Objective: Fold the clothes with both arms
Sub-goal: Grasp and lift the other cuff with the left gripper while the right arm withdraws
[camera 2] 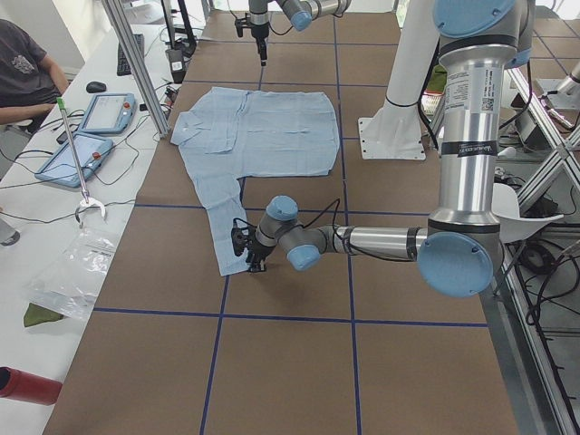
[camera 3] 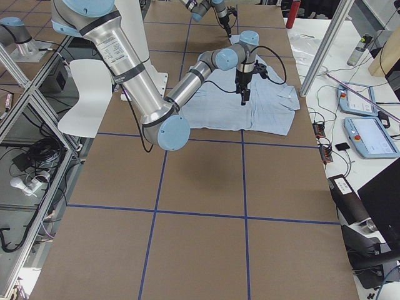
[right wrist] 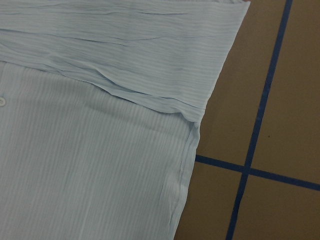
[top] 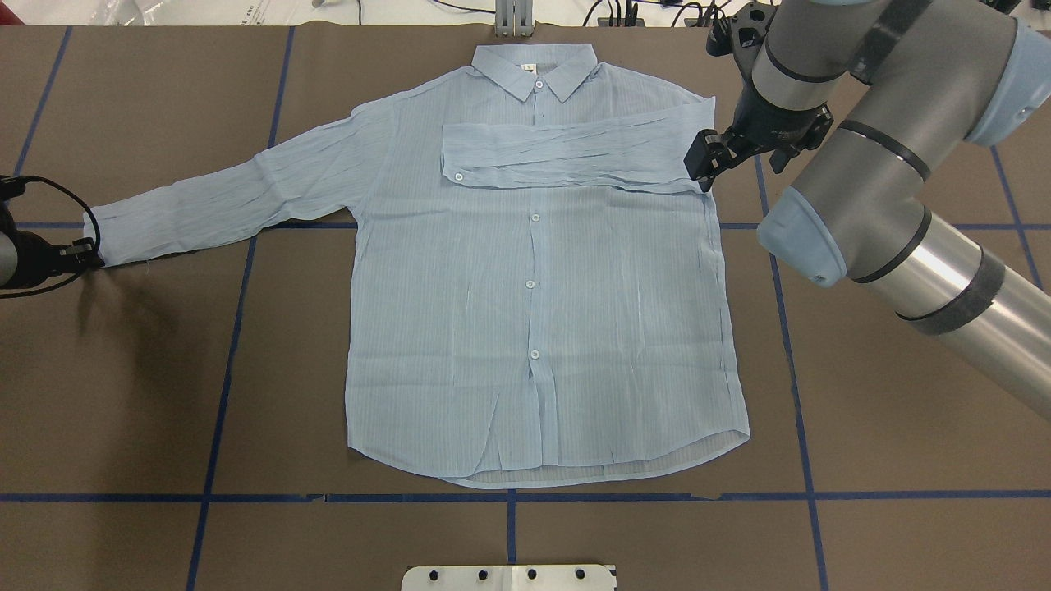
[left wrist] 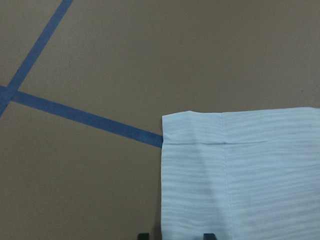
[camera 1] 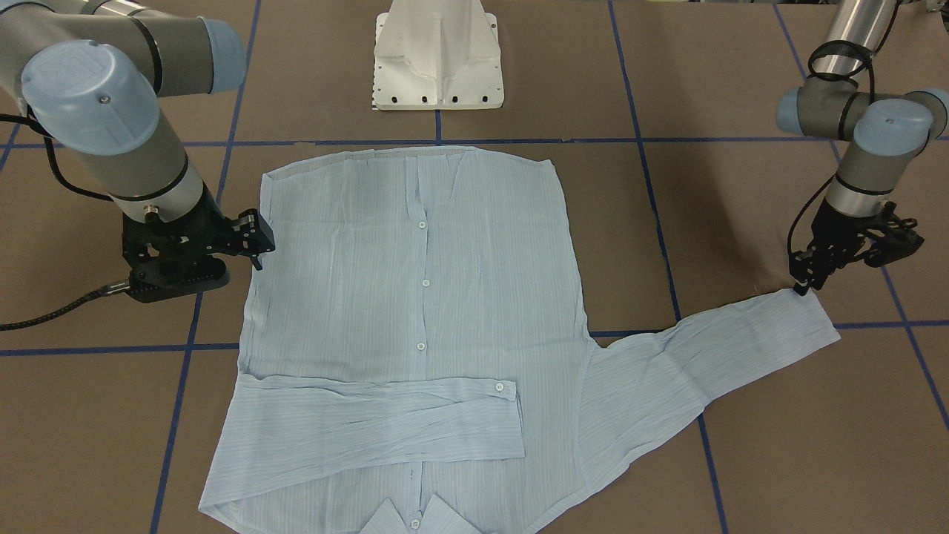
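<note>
Shirt [top: 534, 328] flat, front up, mid bench [top: 862, 394], collar far from robot. R sleeve [top: 566, 156] folded across chest; L sleeve [top: 230, 201] stretched out sideways. L end effector [camera 1: 802, 288] at its cuff [left wrist: 240, 175], tips narrowly apart, straddling cuff edge. R end effector [top: 706, 164] just beside the fold's end; opening: wide.

We find no text that we can read with certainty. The left arm [camera 2: 465, 118], upper right of the left side view, bears vertical print on its silver tube, too small to make out. The right arm [camera 3: 119, 53], upper left of the right side view, bears similar unreadable print.
</note>
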### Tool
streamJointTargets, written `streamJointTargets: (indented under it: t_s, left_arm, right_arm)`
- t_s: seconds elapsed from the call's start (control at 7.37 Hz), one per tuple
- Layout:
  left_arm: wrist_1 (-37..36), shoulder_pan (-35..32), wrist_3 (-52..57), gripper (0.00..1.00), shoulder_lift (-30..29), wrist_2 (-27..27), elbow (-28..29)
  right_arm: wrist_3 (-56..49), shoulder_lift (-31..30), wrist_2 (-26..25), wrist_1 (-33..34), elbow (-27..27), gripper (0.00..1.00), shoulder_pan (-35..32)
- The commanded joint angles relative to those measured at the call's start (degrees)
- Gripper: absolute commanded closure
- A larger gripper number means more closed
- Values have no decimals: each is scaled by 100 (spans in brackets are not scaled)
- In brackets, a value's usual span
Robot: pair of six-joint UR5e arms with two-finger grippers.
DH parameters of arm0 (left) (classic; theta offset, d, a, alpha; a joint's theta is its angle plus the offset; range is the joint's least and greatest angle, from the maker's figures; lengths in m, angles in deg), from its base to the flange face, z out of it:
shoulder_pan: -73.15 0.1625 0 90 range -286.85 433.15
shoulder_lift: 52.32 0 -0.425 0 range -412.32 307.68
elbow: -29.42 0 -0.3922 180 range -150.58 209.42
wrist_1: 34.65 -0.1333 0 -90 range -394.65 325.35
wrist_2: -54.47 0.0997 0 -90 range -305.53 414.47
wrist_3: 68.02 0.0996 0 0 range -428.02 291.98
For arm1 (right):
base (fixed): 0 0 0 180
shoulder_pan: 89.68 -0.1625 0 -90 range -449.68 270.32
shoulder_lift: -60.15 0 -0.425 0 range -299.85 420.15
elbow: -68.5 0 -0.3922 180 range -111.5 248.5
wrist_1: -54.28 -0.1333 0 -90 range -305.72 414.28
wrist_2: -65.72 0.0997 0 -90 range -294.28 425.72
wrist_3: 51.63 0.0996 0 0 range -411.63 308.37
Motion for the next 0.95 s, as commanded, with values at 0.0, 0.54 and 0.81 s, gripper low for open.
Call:
streamJointTargets:
  t_s: [0.0,0.54,0.81]
  left_arm:
    - [-15,0,-9,94,-37,-18,-2]
    - [-24,-17,17,100,-64,-79,-195]
    - [-549,-139,140,100,-55,-489,-851]
  right_arm:
    - [0,-2,0,0,6,0,0]
    - [-9,-108,18,0,120,0,-8]
    - [-18,-205,44,0,191,0,-17]
